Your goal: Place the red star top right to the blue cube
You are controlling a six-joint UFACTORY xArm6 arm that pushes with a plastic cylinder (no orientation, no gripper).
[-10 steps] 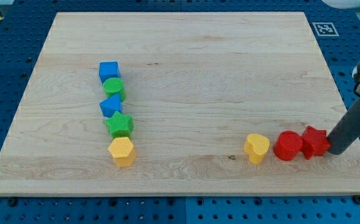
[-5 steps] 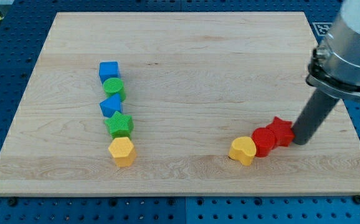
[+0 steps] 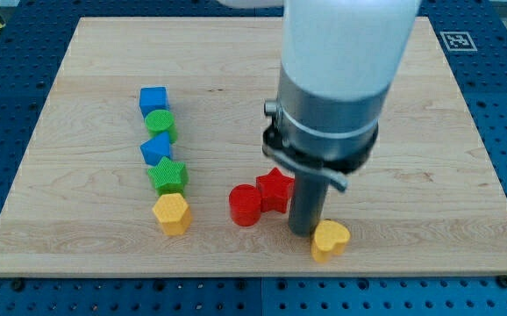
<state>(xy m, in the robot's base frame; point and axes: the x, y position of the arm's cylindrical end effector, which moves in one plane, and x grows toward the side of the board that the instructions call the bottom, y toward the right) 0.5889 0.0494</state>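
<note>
The red star lies in the lower middle of the wooden board, touching a red round block on its left. The blue cube heads a column of blocks at the view's left. My tip stands just right of and below the red star, between it and a yellow heart. The wide arm body hides the board behind it.
Below the blue cube run a green round block, a blue block, a green star and a yellow hexagon. The board's bottom edge is close under the yellow heart.
My tip has swept left across the lower board, pushing the red star and the red round block left. The yellow heart slipped off and now lies to the tip's right.
</note>
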